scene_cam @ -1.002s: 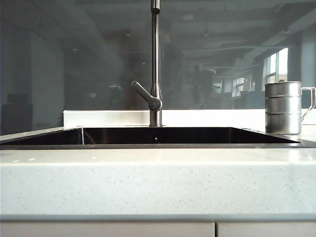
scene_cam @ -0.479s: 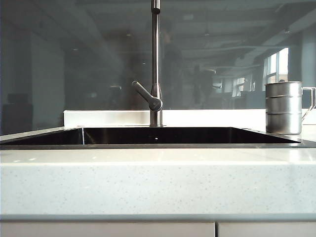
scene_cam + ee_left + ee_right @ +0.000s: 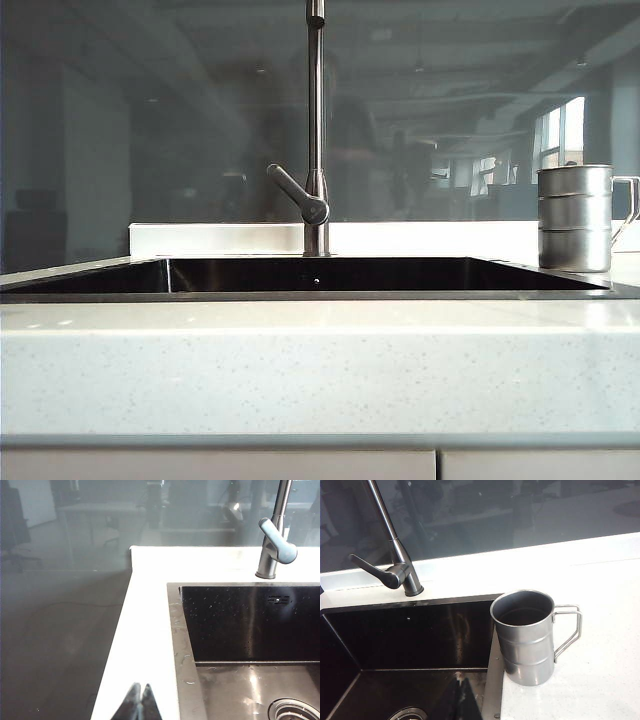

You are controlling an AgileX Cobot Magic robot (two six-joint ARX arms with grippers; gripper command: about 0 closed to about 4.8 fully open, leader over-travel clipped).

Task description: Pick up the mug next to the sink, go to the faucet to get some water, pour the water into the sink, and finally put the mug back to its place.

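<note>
The steel mug (image 3: 574,218) stands upright on the counter just right of the sink (image 3: 320,295), its wire handle turned away from the basin. It looks empty in the right wrist view (image 3: 525,635). The chrome faucet (image 3: 315,130) rises behind the middle of the basin, its lever angled left. My right gripper (image 3: 461,680) is shut and empty over the sink's (image 3: 410,635) corner, short of the mug. My left gripper (image 3: 140,692) is shut and empty over the white counter beside the sink's (image 3: 175,630) other end, far from the faucet (image 3: 274,545). Neither gripper shows in the exterior view.
A dark glass panel (image 3: 150,130) backs the counter above a low white upstand (image 3: 220,238). The pale speckled countertop (image 3: 320,360) has a thick front edge. The drain (image 3: 295,711) lies in the basin floor, and water drops speckle the rim.
</note>
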